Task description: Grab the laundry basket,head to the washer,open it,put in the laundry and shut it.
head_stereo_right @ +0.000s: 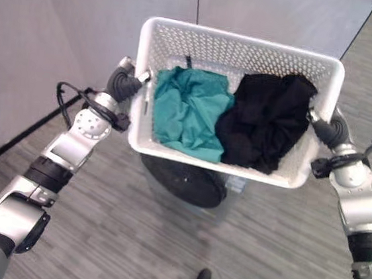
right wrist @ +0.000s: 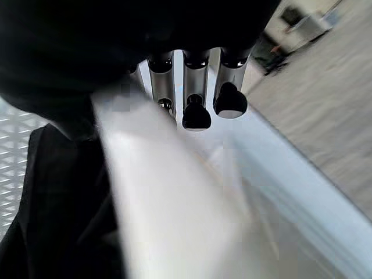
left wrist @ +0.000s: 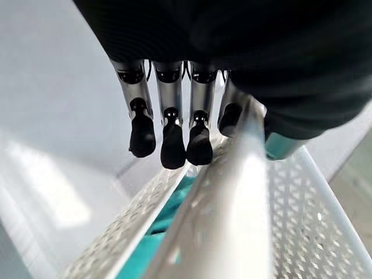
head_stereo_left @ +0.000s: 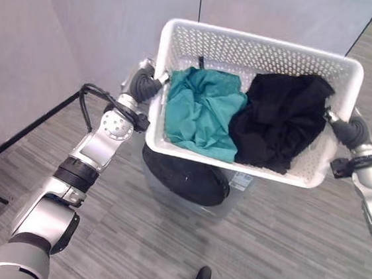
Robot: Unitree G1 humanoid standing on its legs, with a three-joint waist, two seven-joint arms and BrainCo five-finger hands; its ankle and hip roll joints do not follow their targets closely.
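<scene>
The first step looks done: the white laundry basket (head_stereo_left: 261,54) hangs between the two hands, off the floor. The left hand (head_stereo_left: 142,81) grips one short side, fingers (left wrist: 172,145) curled over the rim; the right hand (head_stereo_right: 326,131) clasps the opposite side likewise. Inside, a teal garment (head_stereo_left: 199,111) lies nearer the left hand, a black garment (head_stereo_left: 281,119) nearer the right. Opening the washer, loading and shutting all remain, I judge.

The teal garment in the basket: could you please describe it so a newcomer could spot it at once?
Find the white perforated laundry basket held between the robot's two hands. Inside lie two crumpled garments; the teal garment is on the robot's left, touching the black garment, and its colour alone sets it apart.
</scene>
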